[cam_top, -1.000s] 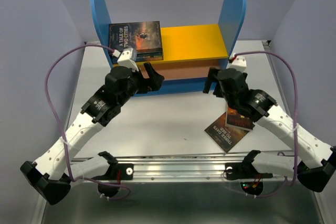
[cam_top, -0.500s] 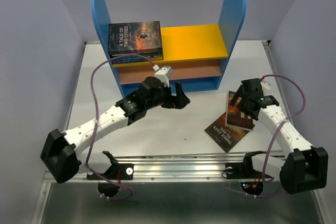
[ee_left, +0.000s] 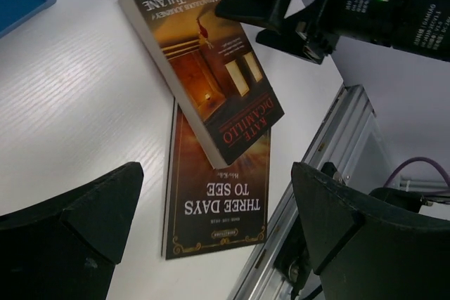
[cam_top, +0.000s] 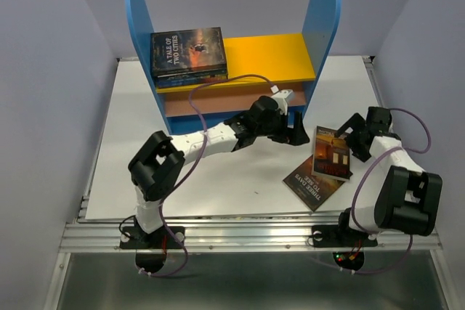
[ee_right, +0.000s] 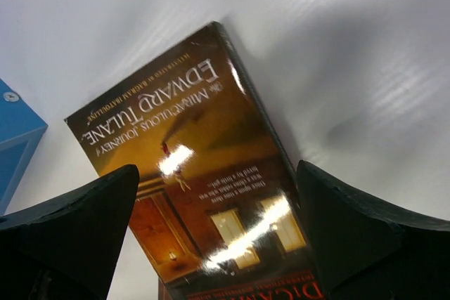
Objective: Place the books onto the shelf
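The right claw (cam_top: pixel 354 141), released wide, hangs just beside the right edge of the Edward Tulane book (cam_top: pixel 333 155), which lies flat on Three Days to See (cam_top: pixel 311 184) on the surface (cam_top: pixel 218 179) right of the shelf (cam_top: pixel 270 56), long axis toward the shelf; the left claw (cam_top: pixel 290 134), also released, is farther.

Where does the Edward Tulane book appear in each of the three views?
Top external: the Edward Tulane book lies right of centre, partly on Three Days to See.
Left wrist: upper centre.
Right wrist: centre, between the fingers.
Shared landmark: the blue shelf, at the left edge of both wrist views.
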You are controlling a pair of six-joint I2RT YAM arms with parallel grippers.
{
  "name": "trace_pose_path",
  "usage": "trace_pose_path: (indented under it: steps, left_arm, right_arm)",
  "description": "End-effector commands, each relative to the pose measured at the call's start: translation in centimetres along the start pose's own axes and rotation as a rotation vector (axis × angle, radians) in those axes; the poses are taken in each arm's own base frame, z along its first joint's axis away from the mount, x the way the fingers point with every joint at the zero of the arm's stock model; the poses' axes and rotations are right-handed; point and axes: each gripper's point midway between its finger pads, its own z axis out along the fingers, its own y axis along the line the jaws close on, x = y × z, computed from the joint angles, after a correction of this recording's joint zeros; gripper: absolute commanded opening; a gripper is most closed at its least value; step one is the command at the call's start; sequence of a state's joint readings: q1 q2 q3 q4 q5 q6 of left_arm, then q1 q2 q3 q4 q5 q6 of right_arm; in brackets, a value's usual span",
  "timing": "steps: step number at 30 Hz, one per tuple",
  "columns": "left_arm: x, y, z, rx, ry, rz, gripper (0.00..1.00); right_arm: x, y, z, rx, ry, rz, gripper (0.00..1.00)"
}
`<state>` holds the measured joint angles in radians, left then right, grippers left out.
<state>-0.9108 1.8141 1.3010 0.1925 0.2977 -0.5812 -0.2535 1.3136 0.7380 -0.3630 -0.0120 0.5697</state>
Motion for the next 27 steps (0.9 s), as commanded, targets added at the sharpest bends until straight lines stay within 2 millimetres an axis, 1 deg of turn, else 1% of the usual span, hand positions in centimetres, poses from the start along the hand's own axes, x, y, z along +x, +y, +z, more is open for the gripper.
trace_pose_path:
  steps: [1, 2, 3, 4, 6, 7, 8, 9, 10, 15, 16, 18, 19, 20, 21, 22, 23, 25, 27]
  left_arm:
    - [-1.4, -4.2, 2.0, 0.146, -0.008, 0.063, 0.99]
    - [-0.4, -4.3, 2.9, 0.145, 0.014, 0.078, 0.99]
    - [-0.8, -4.9, 3.2, 0.154, 0.005, 0.09, 0.99]
    - [-0.1, -4.6, 4.0, 0.146, 0.023, 0.092, 0.99]
    - [0.3, -4.8, 4.7, 0.153, 0.036, 0.098, 0.99]
    - [0.6, -4.7, 5.4, 0.153, 0.047, 0.097, 0.99]
    - [0.9, -4.6, 5.8, 0.151, 0.057, 0.097, 0.99]
    - [1.0, -4.5, 6.1, 0.15, 0.065, 0.102, 0.97]
    - [1.4, -4.2, 6.7, 0.141, 0.079, 0.102, 0.95]
    - [2.5, -3.0, 8.0, 0.104, 0.102, 0.098, 0.91]
    - [2.9, -2.4, 8.6, 0.084, 0.109, 0.098, 0.88]
    - [3.2, -2.0, 9.2, 0.068, 0.122, 0.097, 0.85]
    - [2.8, -2.0, 9.5, 0.065, 0.121, 0.096, 0.83]
    - [3.5, -1.3, 10.2, 0.051, 0.138, 0.093, 0.81]
    - [3.9, -1.1, 10.5, 0.045, 0.147, 0.094, 0.79]
    - [3.6, -1.1, 10.8, 0.038, 0.146, 0.093, 0.77]
    - [4.2, -0.3, 11.3, 0.021, 0.159, 0.088, 0.75]
    - [4.6, 0.5, 11.9, -0.009, 0.171, 0.084, 0.72]
    - [4.9, 1.1, 12.2, -0.029, 0.179, 0.081, 0.72]
  right_arm:
    - [-3.5, 3.5, 0.9, -0.148, -0.057, -0.045, 1.0]
    - [-4.2, 2.6, 1.5, -0.136, -0.062, -0.022, 1.0]
    - [-4.5, 2.3, 1.6, -0.149, -0.06, -0.012, 1.0]
    - [-4.6, 2.6, 1.6, -0.194, -0.051, 0.002, 1.0]
    - [-4.4, 1.7, 2.0, -0.194, -0.036, 0.028, 1.0]
    - [-4.4, 1.3, 2.3, -0.187, -0.037, 0.03, 1.0]
    - [-4.1, 1.1, 2.4, -0.186, -0.029, 0.031, 1.0]
    - [-3.6, 1.0, 2.6, -0.188, -0.017, 0.032, 1.0]
    - [-3.3, 1.2, 2.7, -0.207, -0.009, 0.034, 1.0]
    - [-2.1, 0.6, 3.3, -0.206, 0.031, 0.051, 1.0]
    - [-1.6, 0.8, 3.3, -0.227, 0.046, 0.053, 1.0]
    - [-1.0, 1.1, 3.3, -0.25, 0.067, 0.062, 1.0]
    - [-0.7, 1.0, 3.4, -0.249, 0.075, 0.069, 1.0]
    - [-0.2, 0.6, 3.5, -0.236, 0.086, 0.079, 1.0]
    - [0.0, 0.5, 3.5, -0.233, 0.088, 0.083, 1.0]
    - [0.2, 0.4, 3.5, -0.23, 0.091, 0.091, 1.0]
    - [0.8, 0.2, 3.4, -0.229, 0.101, 0.099, 1.0]
    - [1.3, 0.2, 3.2, -0.23, 0.109, 0.116, 1.0]
    - [1.9, 0.0, 3.0, -0.234, 0.119, 0.12, 1.0]
